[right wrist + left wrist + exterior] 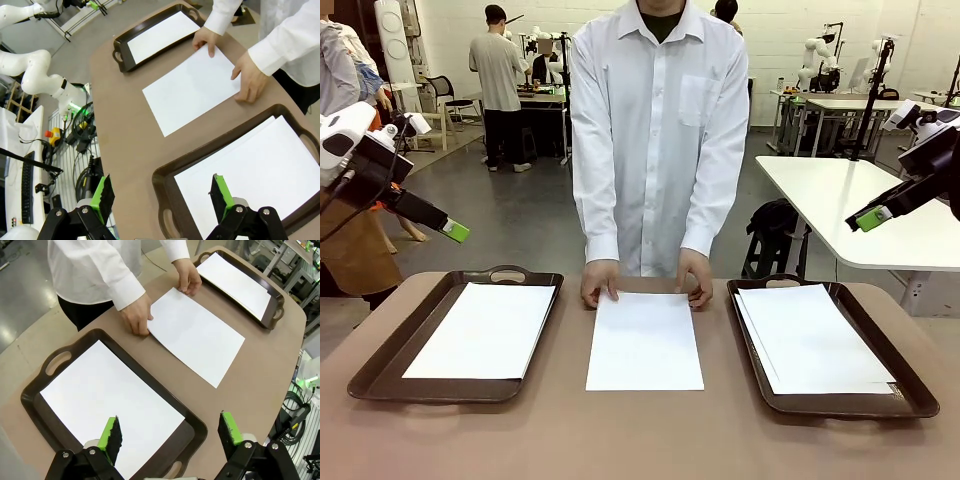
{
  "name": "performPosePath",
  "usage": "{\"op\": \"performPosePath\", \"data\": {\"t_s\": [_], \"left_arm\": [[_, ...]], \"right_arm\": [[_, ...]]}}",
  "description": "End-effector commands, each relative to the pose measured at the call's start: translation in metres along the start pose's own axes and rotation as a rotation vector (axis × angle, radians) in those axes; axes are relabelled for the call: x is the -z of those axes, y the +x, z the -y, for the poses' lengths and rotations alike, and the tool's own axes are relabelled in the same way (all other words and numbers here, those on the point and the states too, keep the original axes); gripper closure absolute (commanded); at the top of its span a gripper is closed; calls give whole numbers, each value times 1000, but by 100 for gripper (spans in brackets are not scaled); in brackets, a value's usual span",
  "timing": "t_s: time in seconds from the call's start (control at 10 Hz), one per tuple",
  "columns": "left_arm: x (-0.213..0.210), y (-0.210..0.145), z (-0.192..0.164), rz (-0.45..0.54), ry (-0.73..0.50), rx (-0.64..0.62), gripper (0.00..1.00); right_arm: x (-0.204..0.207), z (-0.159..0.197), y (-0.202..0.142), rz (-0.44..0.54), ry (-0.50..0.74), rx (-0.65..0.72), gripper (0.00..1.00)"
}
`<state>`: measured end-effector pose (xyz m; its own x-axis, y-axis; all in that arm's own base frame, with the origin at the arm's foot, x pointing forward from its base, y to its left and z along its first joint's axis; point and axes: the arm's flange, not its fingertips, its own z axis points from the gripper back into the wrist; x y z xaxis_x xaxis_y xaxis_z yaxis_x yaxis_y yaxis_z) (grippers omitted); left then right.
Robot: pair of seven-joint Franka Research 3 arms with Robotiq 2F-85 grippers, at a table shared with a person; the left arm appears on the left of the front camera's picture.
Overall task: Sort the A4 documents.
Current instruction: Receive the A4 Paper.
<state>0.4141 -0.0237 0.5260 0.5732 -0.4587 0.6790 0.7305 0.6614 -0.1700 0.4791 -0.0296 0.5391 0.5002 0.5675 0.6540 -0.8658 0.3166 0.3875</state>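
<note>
White A4 sheet point(644, 342) lies flat on brown table point(620, 440) between two trays, person's hands point(600, 283) pressing its far corners. Left tray point(380, 365) holds one sheet point(482, 330); right tray point(910, 395) holds small stack of sheets point(815, 340). Left gripper point(170, 435) raised above left tray, jaws wide, nothing held. Right gripper point(160, 192) raised above right tray, jaws wide, empty.

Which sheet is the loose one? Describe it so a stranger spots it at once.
Start at the brown table with a dark tray at each end. Between them, one white sheet lies directly on the tabletop, the person's hands on its far edge. Unlike its neighbours, it sits in no tray.
</note>
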Motion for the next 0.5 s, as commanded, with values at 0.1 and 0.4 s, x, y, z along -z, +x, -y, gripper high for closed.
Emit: {"op": "performPosePath", "data": {"t_s": [0.1,0.4], "left_arm": [[-1,-1,0,-5,3,9,0],[-1,-1,0,-5,3,9,0]], "right_arm": [[1,0,0,1,2,-2,0],[1,0,0,1,2,-2,0]]}}
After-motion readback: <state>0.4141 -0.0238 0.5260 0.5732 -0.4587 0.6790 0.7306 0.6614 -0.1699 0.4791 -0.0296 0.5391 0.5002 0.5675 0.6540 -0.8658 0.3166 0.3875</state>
